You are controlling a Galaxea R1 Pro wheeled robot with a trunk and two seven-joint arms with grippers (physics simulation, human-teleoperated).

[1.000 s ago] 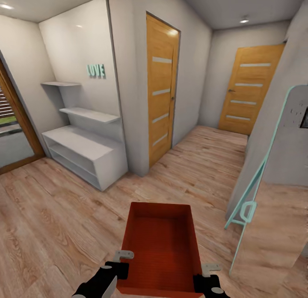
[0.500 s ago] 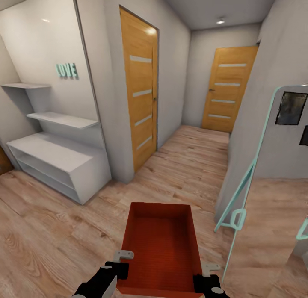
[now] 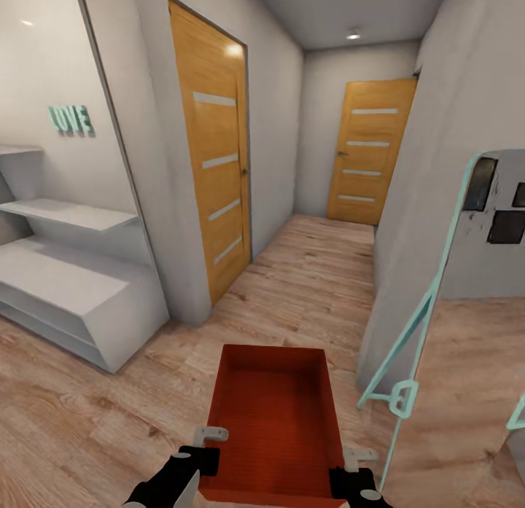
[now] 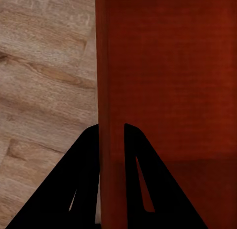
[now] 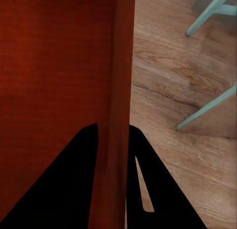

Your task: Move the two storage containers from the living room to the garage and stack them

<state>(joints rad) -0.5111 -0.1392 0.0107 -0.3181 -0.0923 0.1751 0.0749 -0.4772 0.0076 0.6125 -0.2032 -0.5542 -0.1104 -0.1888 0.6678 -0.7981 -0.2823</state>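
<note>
I carry the storage container [image 3: 273,428], left gripper [image 4: 111,140] and right gripper [image 5: 113,140] each clamped on a side wall; the standing mirror [image 3: 437,326] at right could snag it.

Head high, facing hallway; 2 wrist views close, perhaps sharing container [image 3: 273,420] walls.

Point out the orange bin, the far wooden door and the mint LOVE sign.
orange bin [image 3: 273,420], head view, inside bottom.
far wooden door [image 3: 368,154], head view, middle panel.
LOVE sign [image 3: 70,119], head view, middle letters.
</note>
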